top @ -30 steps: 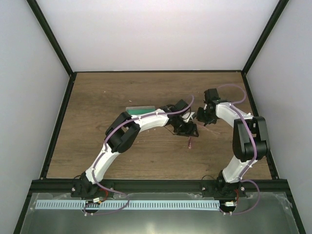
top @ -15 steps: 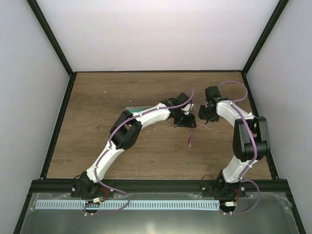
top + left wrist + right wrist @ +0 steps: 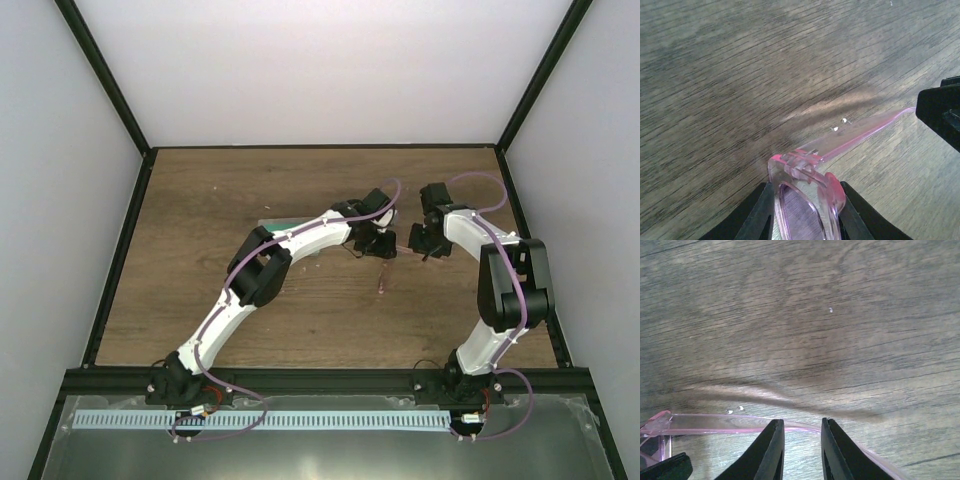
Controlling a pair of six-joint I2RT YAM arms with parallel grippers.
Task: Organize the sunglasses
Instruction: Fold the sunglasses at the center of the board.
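Obs.: the left gripper [image 3: 806,189] is pinching the sunglasses [image 3: 801,172] at one outer end of the pink front frame. In the left wrist view, its two black fingers [image 3: 756,216] are pressing in from 7 and 5 o'clock, with the tinted lens [image 3: 799,216] sitting between them. The hinge is pointing toward 12 o'clock. One translucent pink temple [image 3: 865,131] is running off toward 2 o'clock, its far end meeting the black body of the right gripper [image 3: 801,421] at the frame edge.

Right wrist view: the right fingers [image 3: 771,450] are standing narrowly apart, with wood grain showing through the gap. The same temple is crossing that gap from 9 toward 4 o'clock, just past the fingertips. Cannot tell whether it is touching the pads.

Top view: both arms are reaching over the brown wooden table [image 3: 200,250] and meeting right of centre, the right gripper lying at 3 o'clock of the left one and close beside it. The glasses are sitting between the two. A thin pink piece is showing at 6 o'clock of the left gripper.

A case with green lining [image 3: 283,221] is lying at 9 o'clock of the left gripper, partly hidden behind the left arm.
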